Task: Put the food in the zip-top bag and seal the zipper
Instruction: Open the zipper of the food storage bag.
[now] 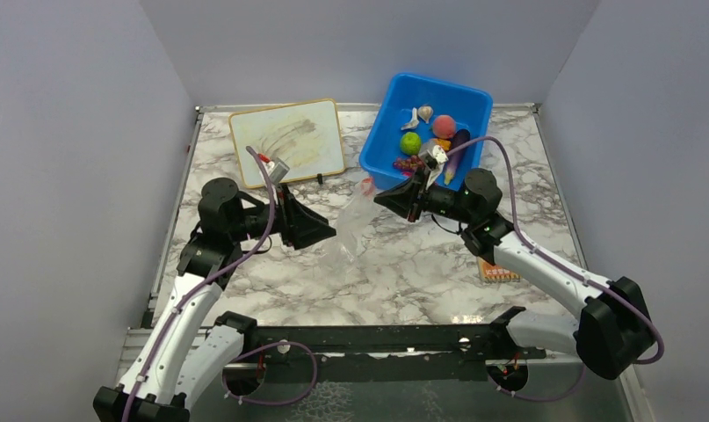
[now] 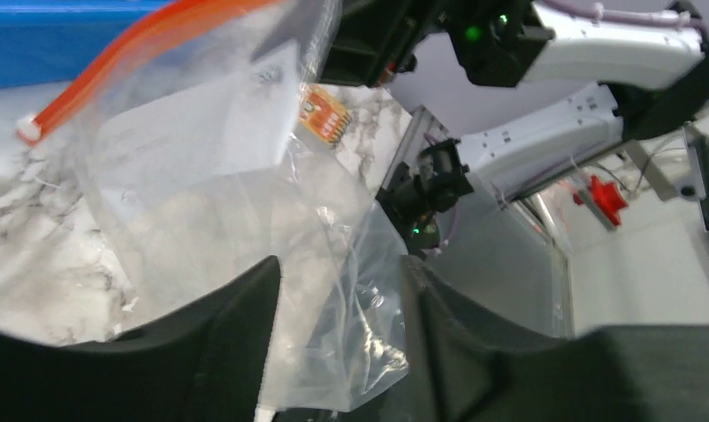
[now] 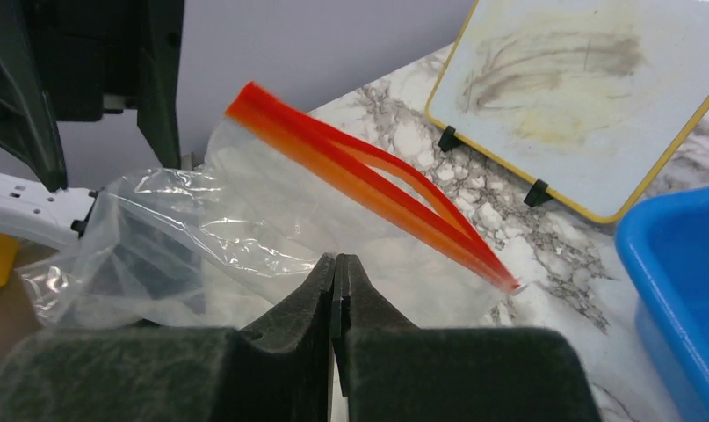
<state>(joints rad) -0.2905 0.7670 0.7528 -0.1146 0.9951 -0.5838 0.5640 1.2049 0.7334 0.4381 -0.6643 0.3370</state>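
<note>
The clear zip-top bag point(image 1: 354, 221) hangs tilted above the table between my two grippers. Its orange-red zipper point(image 3: 377, 189) is on top, its two strips slightly parted; it also shows in the left wrist view point(image 2: 131, 53). My right gripper point(image 3: 337, 261) is shut, its tips pinching the bag's plastic just below the zipper. My left gripper point(image 2: 342, 272) is open, its jaws apart with the bag's bottom corner point(image 2: 359, 334) between them. The food lies in the blue bin: lime point(image 1: 410, 142), peach point(image 1: 444, 126), eggplant point(image 1: 458, 143), grapes point(image 1: 408, 163), garlic point(image 1: 425, 112).
The blue bin point(image 1: 438, 83) stands at the back right, just behind my right gripper point(image 1: 387, 199). A yellow-framed whiteboard point(image 1: 286, 141) lies at the back left. A flat orange card point(image 1: 495, 272) lies under the right arm. Grey walls enclose the table.
</note>
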